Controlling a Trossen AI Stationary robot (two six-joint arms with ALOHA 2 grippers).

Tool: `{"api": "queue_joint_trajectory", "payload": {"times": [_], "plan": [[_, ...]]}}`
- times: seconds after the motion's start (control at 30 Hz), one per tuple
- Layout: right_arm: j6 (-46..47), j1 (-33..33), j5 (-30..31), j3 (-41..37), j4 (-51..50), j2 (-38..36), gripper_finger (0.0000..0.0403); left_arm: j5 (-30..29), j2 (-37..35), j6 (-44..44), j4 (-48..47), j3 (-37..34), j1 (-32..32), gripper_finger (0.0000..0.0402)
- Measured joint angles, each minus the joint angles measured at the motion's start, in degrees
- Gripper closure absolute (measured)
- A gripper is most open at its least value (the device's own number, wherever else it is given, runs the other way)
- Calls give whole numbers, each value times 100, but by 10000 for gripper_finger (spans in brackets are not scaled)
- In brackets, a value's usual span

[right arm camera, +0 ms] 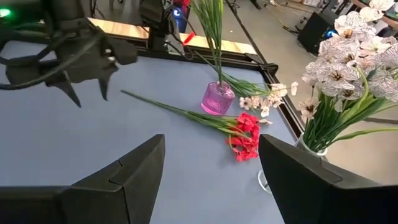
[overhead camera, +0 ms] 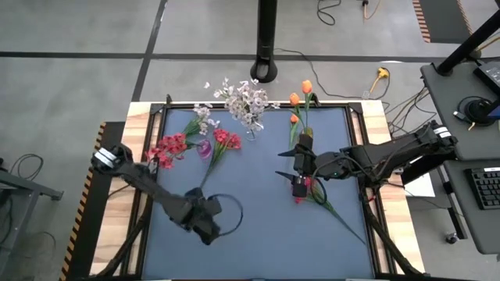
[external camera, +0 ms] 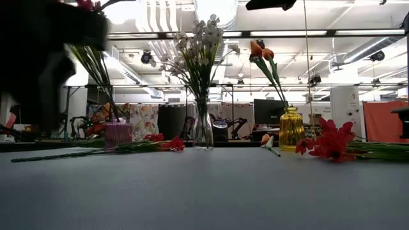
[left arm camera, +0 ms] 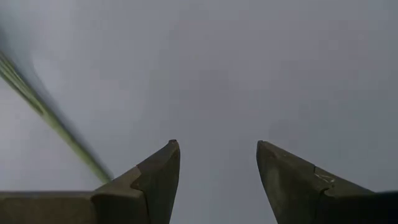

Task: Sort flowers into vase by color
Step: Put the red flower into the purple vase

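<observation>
On the blue mat, right gripper hovers over a red spray lying at mid-right, fingers spread wide, nothing held. Left gripper low at front-left, fingers apart, empty. Pink vase holds red flowers; another red spray lies beside it. Clear vase has white blossoms; yellow vase has orange buds.

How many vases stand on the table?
3. The pink vase is at the back left, the clear vase with white flowers at the back middle, and the yellow vase with orange flowers at the back right.
</observation>
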Motion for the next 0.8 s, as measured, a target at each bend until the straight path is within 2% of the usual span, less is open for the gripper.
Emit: {"api": "queue_joint_trajectory", "payload": {"times": [0.07, 0.2, 0.3, 0.43, 0.53, 0.8], "plan": [[-17, 0, 1, 0, -29, 2, 150, -410, 35, -148, 98, -190, -396, 206], [-49, 0, 1, -2, -55, 2, 150, -1761, -83, -1059, 212, -557, -1128, 213], [-116, 0, -1, -2, -28, 4, 152, -2432, -82, -1721, 193, -828, -1352, 221], [-163, -2, -1, -2, 42, 5, 149, -3469, 55, -2136, 465, -1243, -1393, 226], [-237, -2, -1, -2, 111, 7, 147, -3804, 145, -2527, 480, -1564, -1304, 226], [-337, -2, -1, -2, 124, 7, 149, -4135, 321, -3573, 544, -2261, -1087, 226]]}}
